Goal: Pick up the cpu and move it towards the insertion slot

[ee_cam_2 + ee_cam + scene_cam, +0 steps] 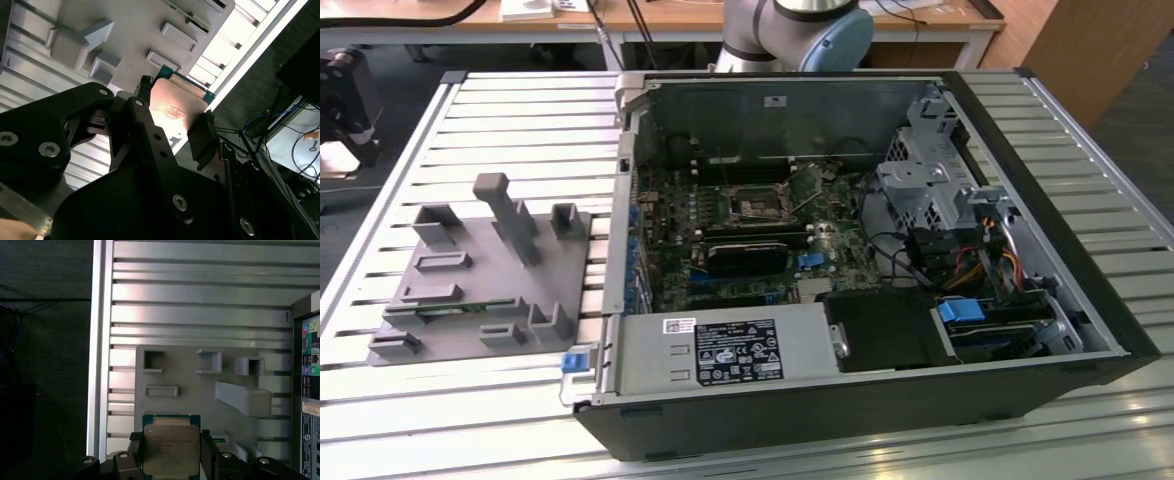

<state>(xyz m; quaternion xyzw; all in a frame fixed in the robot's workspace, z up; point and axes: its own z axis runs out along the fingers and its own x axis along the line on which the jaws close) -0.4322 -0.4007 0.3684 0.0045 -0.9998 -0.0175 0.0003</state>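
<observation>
My gripper point(171, 454) is shut on the cpu point(171, 447), a flat square chip with a silvery metal top on a green board. One black finger point(134, 452) presses each of two opposite edges. In the second wrist view the cpu point(177, 102) sits the same way in the gripper point(176, 107), its metal face catching a warm reflection. The chip hangs well above the grey holder fixture point(200, 385). The insertion slot point(758, 207), a square socket with a dark centre and metal frame, lies on the motherboard inside the open computer case point(854, 410).
The grey fixture point(480, 270) with upright posts stands on the slatted metal table point(520, 110), at the exterior view's left of the case. A green memory stick point(447, 312) lies in it. Drive cages and cables point(947, 220) crowd the case at the exterior view's right.
</observation>
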